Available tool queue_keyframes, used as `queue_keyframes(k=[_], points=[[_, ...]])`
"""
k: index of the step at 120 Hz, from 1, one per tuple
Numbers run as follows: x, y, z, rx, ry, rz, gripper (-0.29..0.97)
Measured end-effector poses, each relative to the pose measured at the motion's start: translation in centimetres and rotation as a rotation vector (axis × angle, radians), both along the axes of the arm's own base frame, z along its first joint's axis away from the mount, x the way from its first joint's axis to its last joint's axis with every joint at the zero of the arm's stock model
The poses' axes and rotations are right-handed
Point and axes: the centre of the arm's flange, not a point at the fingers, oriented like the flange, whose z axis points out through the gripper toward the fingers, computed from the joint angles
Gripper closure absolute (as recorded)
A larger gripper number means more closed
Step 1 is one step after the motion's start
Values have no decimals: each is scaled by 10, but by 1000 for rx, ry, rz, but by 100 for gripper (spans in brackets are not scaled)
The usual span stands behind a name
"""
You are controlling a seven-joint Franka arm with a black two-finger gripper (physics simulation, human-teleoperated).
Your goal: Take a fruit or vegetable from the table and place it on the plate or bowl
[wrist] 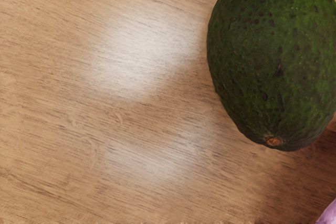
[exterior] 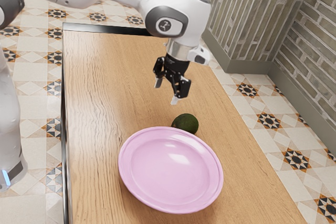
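**Green avocado waits beside the plate**

Green and bumpy, the avocado (exterior: 185,123) lies on the wood table (exterior: 105,93), just beside the far rim of the pink plate (exterior: 131,148). I cannot tell if it touches the rim. The plate has nothing on it. The gripper (exterior: 165,93) hangs in the air near the avocado, above it and apart from it. Its two fingers are spread wide with nothing between them. From the hand's camera the avocado (wrist: 273,61) looks big and close. So I think no part of the job is done yet. Left to do: go down, grab the avocado, lift it, and set it on the plate.
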Motion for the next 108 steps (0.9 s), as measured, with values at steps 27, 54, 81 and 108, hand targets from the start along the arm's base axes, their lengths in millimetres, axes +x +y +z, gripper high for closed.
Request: queue_keyframes(k=[27, 54, 81, 108], points=[[-12, 9, -4, 9, 8, 7, 0], [-10, 27, -15, -4, 16, 31, 0], [-6, -6, -5, -5, -40, -48, 0], [13, 4, -9, -32, -57, -54, 0]])
